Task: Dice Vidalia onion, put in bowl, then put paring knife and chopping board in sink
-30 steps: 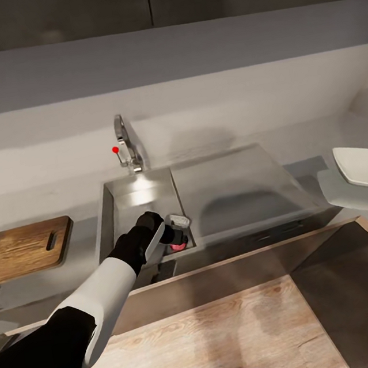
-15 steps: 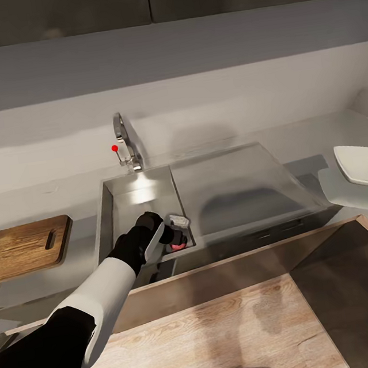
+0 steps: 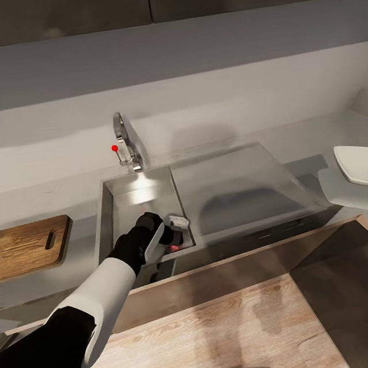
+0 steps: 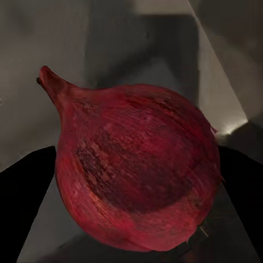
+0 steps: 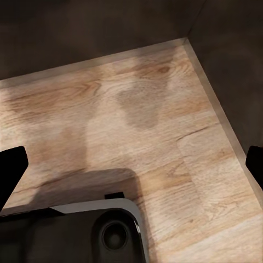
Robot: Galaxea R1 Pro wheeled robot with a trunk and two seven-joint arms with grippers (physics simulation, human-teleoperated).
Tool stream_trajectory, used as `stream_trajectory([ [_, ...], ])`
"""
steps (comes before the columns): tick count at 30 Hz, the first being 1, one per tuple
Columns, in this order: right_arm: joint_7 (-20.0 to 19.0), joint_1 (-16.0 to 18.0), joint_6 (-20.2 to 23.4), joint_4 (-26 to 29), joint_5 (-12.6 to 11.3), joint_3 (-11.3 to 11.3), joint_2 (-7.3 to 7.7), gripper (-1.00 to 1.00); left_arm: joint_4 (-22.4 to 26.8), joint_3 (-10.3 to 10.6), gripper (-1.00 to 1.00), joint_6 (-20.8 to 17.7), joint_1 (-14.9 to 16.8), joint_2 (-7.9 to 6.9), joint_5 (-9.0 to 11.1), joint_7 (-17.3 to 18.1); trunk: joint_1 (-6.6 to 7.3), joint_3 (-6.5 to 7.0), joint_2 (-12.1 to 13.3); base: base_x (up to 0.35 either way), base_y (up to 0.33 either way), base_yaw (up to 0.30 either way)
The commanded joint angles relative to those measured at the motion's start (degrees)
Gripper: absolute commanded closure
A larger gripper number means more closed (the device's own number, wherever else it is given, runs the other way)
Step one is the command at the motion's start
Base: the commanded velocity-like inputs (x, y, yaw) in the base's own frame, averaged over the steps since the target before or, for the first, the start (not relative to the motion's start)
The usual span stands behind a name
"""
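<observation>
Step 1, onion pickup: left gripper (image 3: 175, 235) is down in the sink (image 3: 142, 196) at the basin's 5 o'clock corner, on the Vidalia onion (image 4: 134, 170).

Left wrist view: the onion sits between the two dark fingers (image 4: 24, 189), one at 9 and one at 3 o'clock, jaws about onion-width apart; can't tell whether they're actually clamped or just bracketing it. Next move, my read: confirm the squeeze, lift straight up clear of the basin wall, then carry to the chopping board (image 3: 24, 247) at 9 o'clock of the sink. Bowl (image 3: 366, 166) sits at 3 o'clock on the countertop (image 3: 63, 194). Right gripper (image 5: 131, 181) hangs wide open over the wood floor (image 5: 164, 109), holding nothing.
</observation>
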State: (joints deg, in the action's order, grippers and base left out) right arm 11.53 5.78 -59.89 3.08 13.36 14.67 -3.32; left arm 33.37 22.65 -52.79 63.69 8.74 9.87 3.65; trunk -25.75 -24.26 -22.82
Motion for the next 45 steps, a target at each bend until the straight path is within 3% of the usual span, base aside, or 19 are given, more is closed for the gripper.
stream_trajectory([
  [1,0.43,0.03,-0.11,-0.01,0.62,0.27,-0.02,-1.0,0.03,0.2,1.0,-0.21,0.05,-0.04,0.3,-0.05,-0.03,-0.09,-0.09,0.0,0.0,0.0],
  [16,0.43,0.03,-0.11,-0.01,0.62,0.27,-0.02,-1.0,0.76,0.2,1.0,-0.28,0.03,-0.04,0.25,-0.1,-0.03,0.27,-0.09,0.0,0.0,0.0],
  [23,0.43,0.03,-0.11,-0.02,0.62,0.27,-0.02,-1.0,7.67,0.02,1.0,-1.05,0.05,-0.25,0.09,-0.28,-0.03,0.89,-0.09,0.0,0.0,0.0],
  [31,0.43,0.03,-0.11,-0.01,0.62,0.27,-0.02,-1.0,19.62,-0.72,1.0,-5.08,0.05,-3.36,-0.01,-0.37,-0.03,1.61,-0.09,-0.017,0.001,0.0],
  [37,0.43,0.03,-0.11,-0.04,0.62,0.27,0.01,-1.0,25.25,-5.76,1.0,-5.35,0.05,-5.1,-0.08,-0.38,-0.03,2.15,-0.09,-0.228,0.125,0.0],
  [45,0.43,0.03,-0.11,-0.09,0.62,0.27,-0.01,-1.0,31.79,-6.98,1.0,-5.45,0.07,-8.11,-0.03,-0.38,-0.03,2.86,-0.09,-0.281,0.148,0.056],
])
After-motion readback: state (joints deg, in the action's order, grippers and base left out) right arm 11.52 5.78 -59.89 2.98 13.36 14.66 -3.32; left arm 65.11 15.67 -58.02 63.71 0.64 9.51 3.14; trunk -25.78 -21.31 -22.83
